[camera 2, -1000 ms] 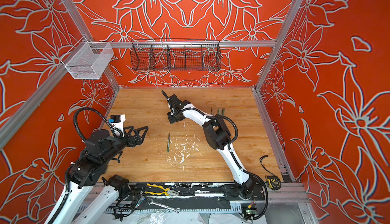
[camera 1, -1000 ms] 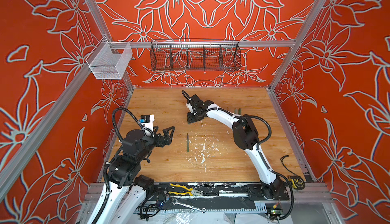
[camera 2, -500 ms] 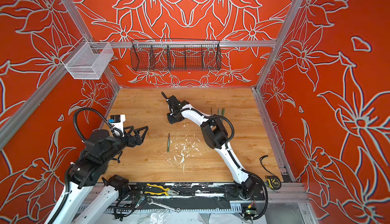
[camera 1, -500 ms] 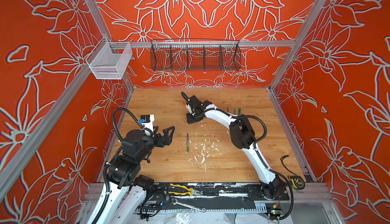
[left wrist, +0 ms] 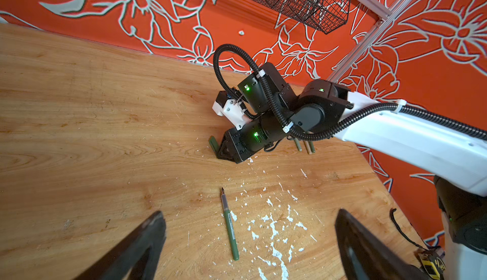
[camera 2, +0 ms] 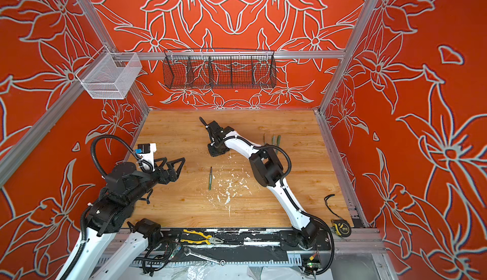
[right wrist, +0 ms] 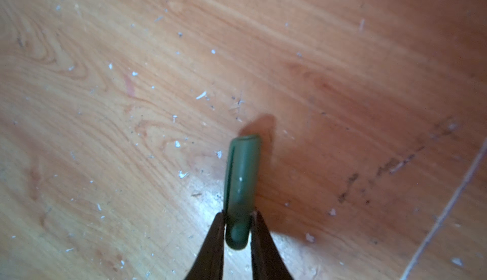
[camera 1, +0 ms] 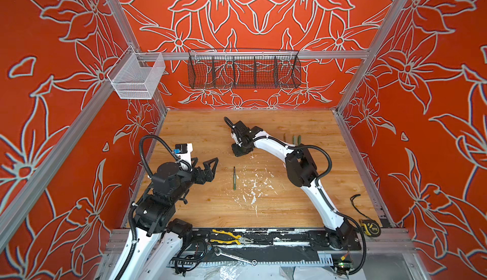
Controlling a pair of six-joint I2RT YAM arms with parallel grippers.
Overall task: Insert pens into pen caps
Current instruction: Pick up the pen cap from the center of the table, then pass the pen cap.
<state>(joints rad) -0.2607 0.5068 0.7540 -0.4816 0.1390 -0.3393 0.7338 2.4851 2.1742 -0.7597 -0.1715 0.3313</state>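
Since 1 second ago my right jaws have closed: they now pinch the rounded end of a green pen cap (right wrist: pixel 241 183), down at the bench (camera 1: pixel 200 207), its open mouth pointing away. The green pen (camera 1: pixel 234 178) lies free at 6 o'clock from there. My left jaws stand wide open and empty, at 9 o'clock of this pen. I judge the cap is secured, so the pen pickup comes next.

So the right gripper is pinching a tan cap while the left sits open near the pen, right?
No: the cap in the right gripper is green, not tan, per the right wrist view. The left gripper is open near the pen.
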